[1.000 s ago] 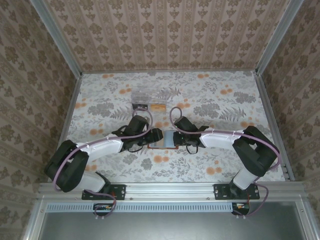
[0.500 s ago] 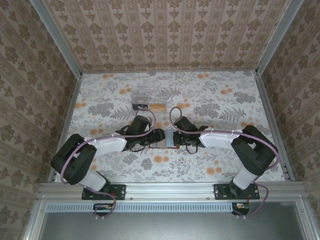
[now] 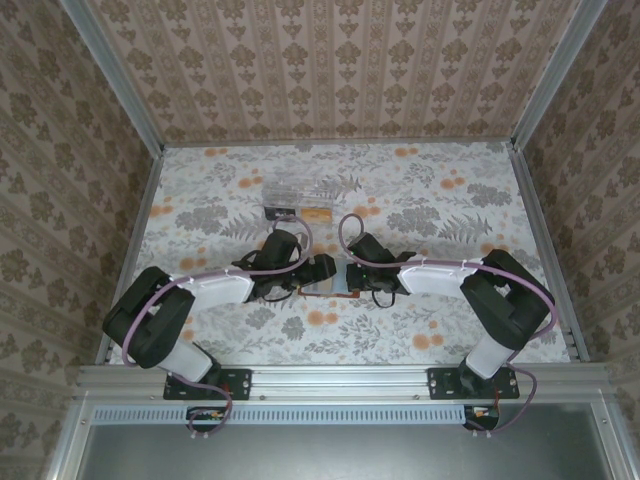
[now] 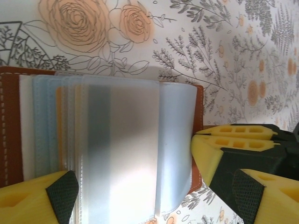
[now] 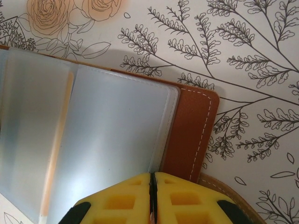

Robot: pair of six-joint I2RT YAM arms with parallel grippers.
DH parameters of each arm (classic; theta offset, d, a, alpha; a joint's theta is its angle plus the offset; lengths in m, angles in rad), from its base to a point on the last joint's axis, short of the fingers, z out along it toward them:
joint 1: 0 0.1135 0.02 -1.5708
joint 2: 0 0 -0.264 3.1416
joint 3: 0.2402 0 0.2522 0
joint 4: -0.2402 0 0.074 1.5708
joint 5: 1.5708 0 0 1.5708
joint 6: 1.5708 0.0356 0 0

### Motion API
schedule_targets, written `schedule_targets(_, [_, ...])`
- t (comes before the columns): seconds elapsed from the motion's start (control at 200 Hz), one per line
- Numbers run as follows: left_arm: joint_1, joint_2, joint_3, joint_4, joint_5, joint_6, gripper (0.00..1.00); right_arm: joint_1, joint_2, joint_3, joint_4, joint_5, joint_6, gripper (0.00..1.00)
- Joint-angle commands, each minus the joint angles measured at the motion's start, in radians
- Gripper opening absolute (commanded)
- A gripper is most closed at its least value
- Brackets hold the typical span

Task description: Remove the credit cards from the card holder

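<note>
The card holder (image 3: 333, 288) lies open on the floral tabletop between both grippers. Its rust-brown leather cover (image 5: 191, 135) carries a fan of translucent blue-grey sleeves (image 4: 121, 140). An orange card edge (image 4: 59, 126) shows through the sleeves, also as an orange strip (image 5: 58, 140) in the right wrist view. My left gripper (image 3: 322, 268) is over the holder, open wide (image 4: 152, 191), with one finger on each side of the sleeves. My right gripper (image 3: 352, 280) is shut (image 5: 153, 179), its tips down on the holder's right edge; its yellow tips (image 4: 202, 136) meet the brown rim.
A clear plastic box (image 3: 298, 193) stands behind the holder, with a small orange piece (image 3: 317, 214) at its front. Aluminium rails and papered walls close in the table on three sides. Bare tabletop (image 3: 460, 210) stretches to the right and far side.
My left gripper has slid right over the card holder and its jaws have spread wider. The right gripper has stayed shut in place.
</note>
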State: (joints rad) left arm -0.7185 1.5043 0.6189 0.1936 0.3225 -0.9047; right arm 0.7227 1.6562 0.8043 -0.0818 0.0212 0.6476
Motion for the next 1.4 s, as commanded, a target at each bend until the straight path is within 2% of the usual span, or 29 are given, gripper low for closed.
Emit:
schedule_targets(0.0, [-0.004,0.013,-0.022,0.046,0.047,-0.014,0.91,-0.005,0.027,0.018,-0.004,-0.011,-0.001,0.13])
schedule_targets(0.26, [-0.004,0.011,-0.035,0.125,0.095,-0.029,0.91,-0.005,0.028,0.016,-0.004,-0.01,0.002,0.13])
schedule_targets(0.47, [-0.003,-0.018,-0.036,0.078,0.068,-0.013,0.94,-0.008,0.012,0.015,-0.017,0.005,0.0,0.13])
schedule_targets(0.545, [-0.001,-0.033,-0.036,0.056,0.056,-0.004,0.97,-0.015,-0.02,0.009,-0.035,0.037,0.003,0.15])
schedule_targets(0.735, [-0.004,-0.036,-0.038,0.063,0.06,-0.003,0.95,-0.047,-0.149,-0.044,-0.039,0.09,0.015,0.17])
schedule_targets(1.04, [-0.082,0.043,0.046,0.098,0.077,-0.002,0.91,-0.06,-0.292,-0.089,-0.068,0.134,0.018,0.18])
schedule_targets(1.39, [-0.139,0.115,0.116,0.12,0.087,-0.011,0.89,-0.069,-0.322,-0.125,-0.069,0.133,0.026,0.18])
